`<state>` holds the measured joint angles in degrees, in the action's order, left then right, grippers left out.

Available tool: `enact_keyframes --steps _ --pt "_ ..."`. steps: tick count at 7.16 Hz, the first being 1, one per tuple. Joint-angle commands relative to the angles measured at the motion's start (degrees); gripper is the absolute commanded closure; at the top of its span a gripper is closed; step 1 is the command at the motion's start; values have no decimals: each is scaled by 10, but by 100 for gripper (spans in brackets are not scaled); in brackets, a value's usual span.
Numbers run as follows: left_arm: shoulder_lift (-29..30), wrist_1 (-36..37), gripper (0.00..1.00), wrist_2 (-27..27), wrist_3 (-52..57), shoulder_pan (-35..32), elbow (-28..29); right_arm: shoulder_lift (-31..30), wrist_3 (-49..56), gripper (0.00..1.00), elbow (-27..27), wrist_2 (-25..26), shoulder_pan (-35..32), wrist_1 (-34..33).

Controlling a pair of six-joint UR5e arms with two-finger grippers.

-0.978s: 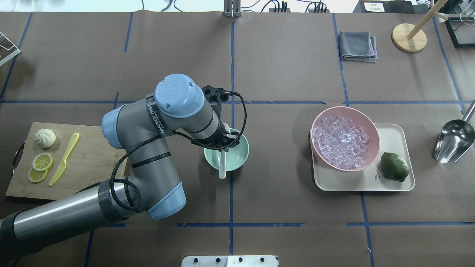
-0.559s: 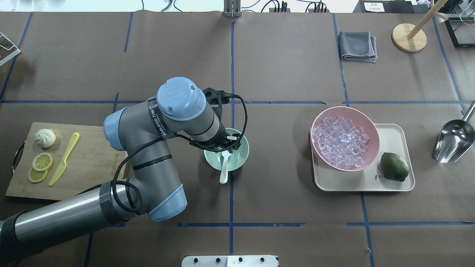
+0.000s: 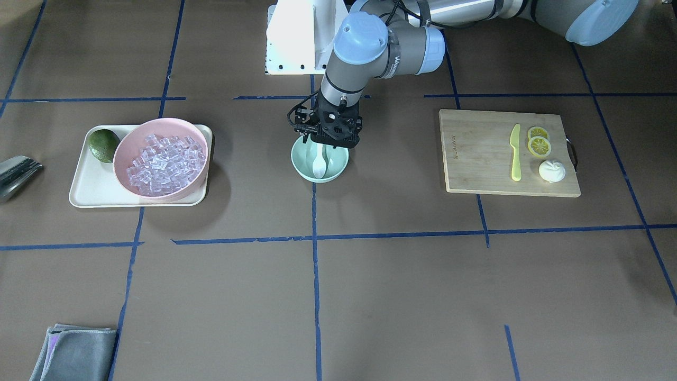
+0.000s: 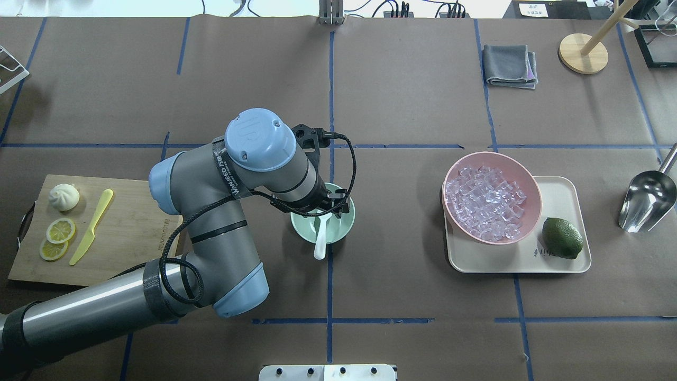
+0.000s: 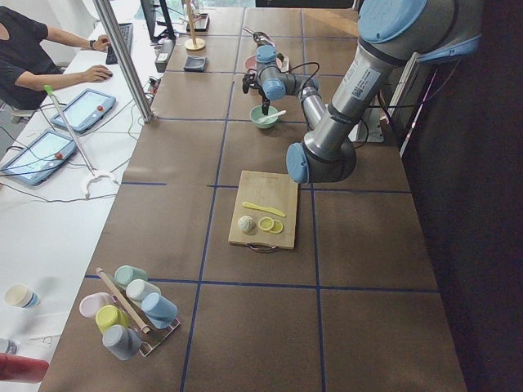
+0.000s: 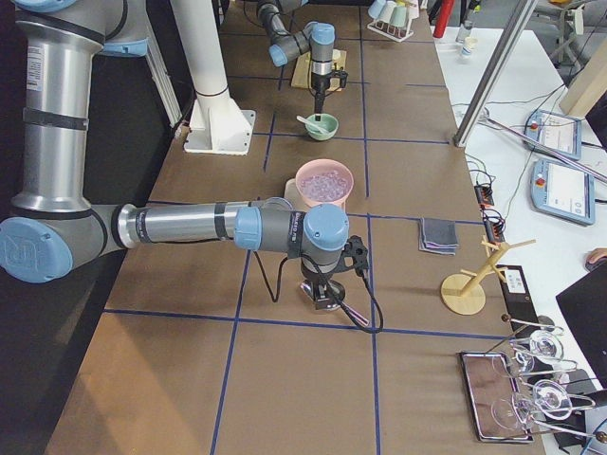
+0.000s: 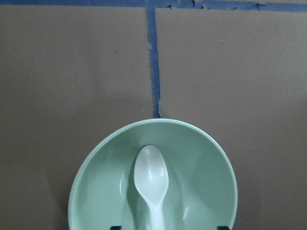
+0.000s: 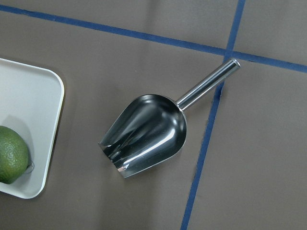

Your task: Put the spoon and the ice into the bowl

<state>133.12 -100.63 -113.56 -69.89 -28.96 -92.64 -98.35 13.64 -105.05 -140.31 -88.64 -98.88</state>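
Nearest the robot, left arm [image 4: 211, 233]: enters from the near left corner, elbow bent, wrist over the table's middle.
Spoon [image 4: 319, 241]: white, lying in the bowl. Its oval scoop is on the bowl's floor, and its handle slopes up over the near rim and pokes out toward the robot.
Bowl [image 4: 344, 225]: mint green, upright on the brown cover, sitting on the blue centre tape line.
Left gripper [image 3: 326, 142]: points straight down just above the bowl. In the wrist view its fingertips stand wide apart, one on each side of the spoon handle and clear of it.
Cutting board [image 4: 127, 227]: wooden, on the robot's left, partly under the arm's elbow.
On the board: a yellow-green knife [image 4: 91, 227], two lemon slices [image 4: 59, 231] and a white bun [image 4: 64, 196].
Tray [image 4: 560, 193]: cream, on the robot's right, well apart from the mint bowl.
Pink bowl [image 4: 533, 185]: large, on the tray's left part.
Ice [image 4: 489, 203]: clear cubes heaped in the pink bowl.
Avocado [image 4: 562, 238]: on the tray, just beside the pink bowl.
Scoop [image 8: 144, 134]: steel, lying on the table past the tray's right edge.
Right gripper [image 6: 321, 301]: hangs low near the scoop, seen only from the side, so whether its fingers are apart or together cannot be told.
Cloth [image 4: 509, 64]: grey, folded, far right.
Wooden stand [image 4: 583, 53]: round base, beside the cloth, at the far edge.
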Motion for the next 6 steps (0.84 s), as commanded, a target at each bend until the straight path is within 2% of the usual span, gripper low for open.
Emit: enact_keyframes --steps 1,3,4,6 --pt "-13 28 26 -3 1 -27 -46 4 -167 1 -52 3 57 48" --pt "-81 56 27 -6 5 -50 -126 8 -466 1 -75 22 157 227" --pt "-112 57 28 -20 39 -62 -152 35 -557 1 -84 59 199 252" --pt "-161 93 28 -107 54 -114 -194 84 -668 2 -111 141 301 248"
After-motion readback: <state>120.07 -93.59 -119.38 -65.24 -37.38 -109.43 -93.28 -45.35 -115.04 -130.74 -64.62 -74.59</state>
